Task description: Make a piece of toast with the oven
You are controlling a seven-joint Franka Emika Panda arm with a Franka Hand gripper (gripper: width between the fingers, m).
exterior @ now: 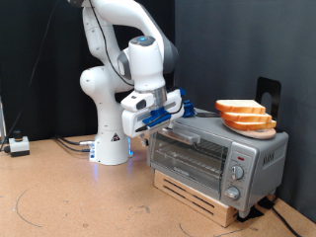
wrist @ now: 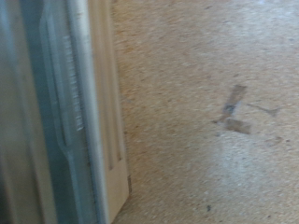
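Directly beneath the gripper (exterior: 170,111), whose opening I cannot tell, oven (exterior: 212,158) door appears closed; opening step apparently underway, bread slices (exterior: 244,116) on top.

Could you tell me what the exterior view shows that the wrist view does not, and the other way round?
Only the exterior view shows the robot arm, its gripper at the oven's top corner on that view's left, the bread slices on top of the oven, and the oven's knobs. Only the wrist view shows a dark mark on the speckled tabletop, close up. Both share the tabletop and the wooden pallet beneath the oven; the blurred pale edge is probably the oven.
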